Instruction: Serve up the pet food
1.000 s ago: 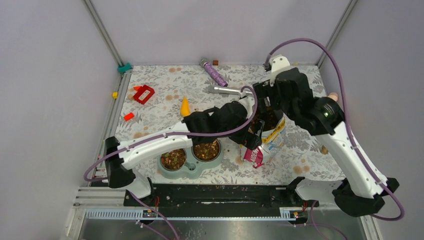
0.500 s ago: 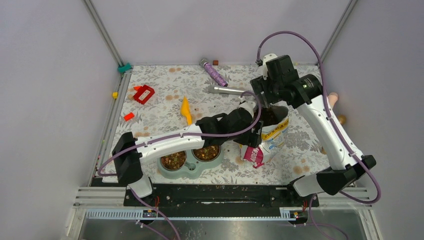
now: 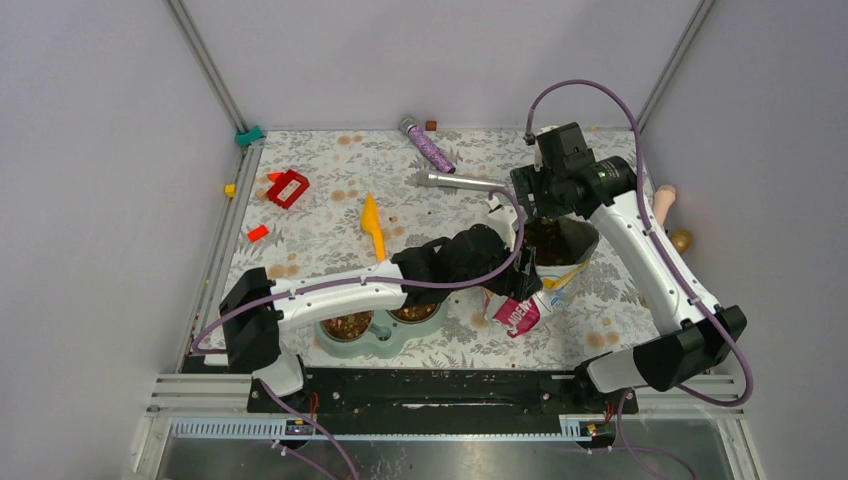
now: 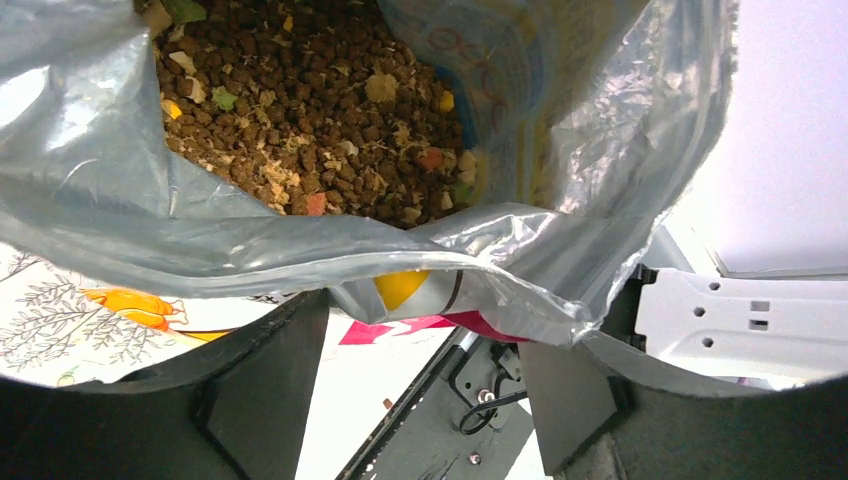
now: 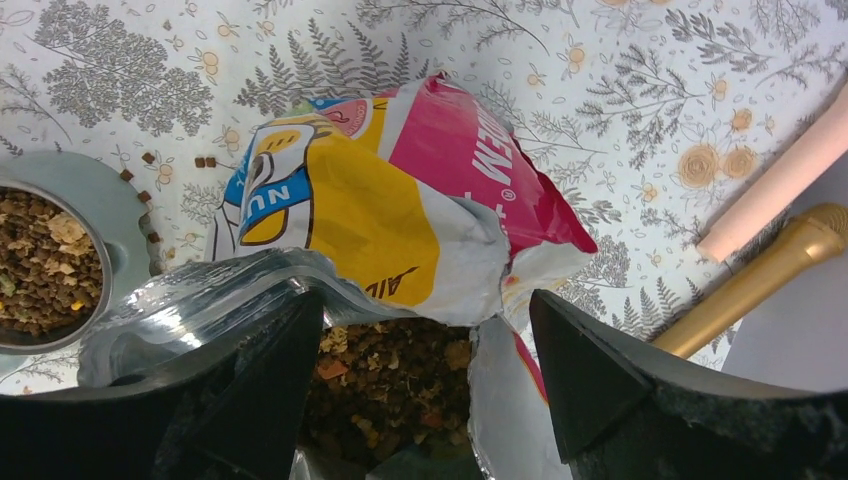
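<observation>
**Floral cloth [image 3: 320,165] under a sagging foil bag [image 5: 380,200]**

Right of the feeder [image 3: 382,346], we see the bag slumped with its mouth gaping. The pet food [image 4: 330,120] lies heaped loose inside it, and more fills the feeder's bowls. Our left gripper [image 4: 420,325] and right gripper [image 5: 425,300] each straddle the mouth's rim, jaws apart, clamping nothing. We judge the foil thin, slick and floppy, and the kibble light but quick to shift. The best hold is a pinch on the rim at opposite sides.
</observation>
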`<action>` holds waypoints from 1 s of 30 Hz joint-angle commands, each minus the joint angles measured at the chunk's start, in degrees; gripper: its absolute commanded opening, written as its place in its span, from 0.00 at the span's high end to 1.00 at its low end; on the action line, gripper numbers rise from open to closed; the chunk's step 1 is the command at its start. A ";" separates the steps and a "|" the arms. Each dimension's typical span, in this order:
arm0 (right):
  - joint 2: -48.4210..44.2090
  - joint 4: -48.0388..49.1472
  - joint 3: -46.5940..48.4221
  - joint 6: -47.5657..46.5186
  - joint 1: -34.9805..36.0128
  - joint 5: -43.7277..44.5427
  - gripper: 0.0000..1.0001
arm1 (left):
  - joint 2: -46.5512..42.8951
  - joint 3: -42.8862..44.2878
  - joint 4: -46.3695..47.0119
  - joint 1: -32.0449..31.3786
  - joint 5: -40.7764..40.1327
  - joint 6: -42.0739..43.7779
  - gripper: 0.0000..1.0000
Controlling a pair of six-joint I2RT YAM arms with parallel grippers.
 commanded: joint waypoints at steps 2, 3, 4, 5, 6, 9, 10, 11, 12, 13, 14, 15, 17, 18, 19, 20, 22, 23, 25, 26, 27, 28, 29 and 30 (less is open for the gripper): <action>-4.54 1.21 -2.46 2.28 -1.88 2.29 0.18 | -1.14 0.16 8.88 -3.53 0.15 -1.46 0.33; -5.18 1.20 -2.56 2.19 -2.07 2.38 0.18 | -1.33 0.12 8.00 -4.31 -1.15 -1.00 0.33; -5.87 1.20 -2.53 2.09 -2.33 2.50 0.18 | -1.63 -0.12 6.98 -5.21 -3.08 -0.72 0.33; -6.79 1.33 -2.54 1.97 -2.59 2.23 0.18 | -2.07 -0.62 6.26 -6.20 -4.27 -0.72 0.33; -7.65 1.69 -2.58 1.48 -2.79 1.53 0.18 | -2.65 -1.51 6.07 -7.15 -4.96 -0.90 0.33; -10.85 3.20 -3.47 0.04 -3.09 -2.53 0.17 | -4.48 -4.39 6.20 -9.60 -7.59 -2.02 0.32; -11.88 3.69 -4.19 -0.10 -3.11 -4.16 0.17 | -5.02 -4.92 6.20 -10.06 -8.18 -2.17 0.32; -12.87 4.35 -5.03 -1.41 -3.09 -5.38 0.17 | -5.44 -5.22 6.25 -10.26 -8.87 -2.33 0.32; -13.87 4.65 -5.96 -2.52 -3.11 -6.38 0.17 | -5.59 -5.40 6.32 -10.29 -9.42 -2.36 0.32; -14.86 4.68 -6.92 -3.68 -3.11 -6.93 0.16 | -5.60 -5.38 6.35 -10.32 -9.62 -2.45 0.32; -15.78 4.65 -7.84 -5.05 -3.12 -6.95 0.15 | -5.54 -5.30 6.66 -10.28 -9.70 -2.45 0.32; -16.69 4.39 -8.96 -6.91 -3.12 -7.02 0.14 | -5.27 -5.22 6.92 -10.32 -9.78 -2.41 0.31; -18.14 4.11 -11.15 -10.53 -3.12 -7.20 0.12 | -4.52 -4.44 6.89 -10.31 -10.89 -2.29 0.31; -18.30 4.47 -11.72 -11.42 -3.12 -6.81 0.12 | -4.16 -3.84 6.73 -10.18 -11.58 -1.81 0.29; -17.94 4.92 -12.03 -11.61 -3.12 -6.25 0.12 | -3.83 -3.13 6.51 -10.11 -12.71 -1.15 0.27; -17.12 5.21 -11.73 -11.44 -3.12 -5.93 0.12 | -3.65 -2.54 6.25 -9.96 -14.15 -0.69 0.25; -14.52 4.80 -10.12 -11.13 -3.15 -6.40 0.12 | -3.28 -1.80 7.20 -9.47 -15.98 0.58 0.24; -12.90 4.46 -8.75 -10.95 -3.26 -6.21 0.13 | -2.84 -1.49 8.03 -9.00 -17.02 0.85 0.23; -9.82 3.76 -6.31 -9.59 -3.32 -4.43 0.16 | -1.80 -0.28 8.24 -7.67 -17.48 0.97 0.23; -8.34 3.38 -4.98 -8.84 -3.43 -3.64 0.19 | -1.28 0.36 8.79 -6.83 -15.89 0.94 0.23; -7.18 3.25 -3.89 -8.14 -3.46 -3.12 0.20 | -0.72 0.87 9.04 -6.21 -14.73 0.86 0.23; -6.16 3.30 -2.93 -7.45 -3.47 -2.96 0.22 | -0.04 1.46 10.56 -5.85 -14.21 0.62 0.23; -5.42 3.48 -2.05 -6.92 -3.47 -2.76 0.24 | 0.84 2.42 10.90 -5.77 -13.90 0.92 0.23; -4.77 4.08 -1.57 -6.22 -3.46 -2.43 0.26 | 1.83 3.77 10.44 -5.78 -13.89 1.00 0.23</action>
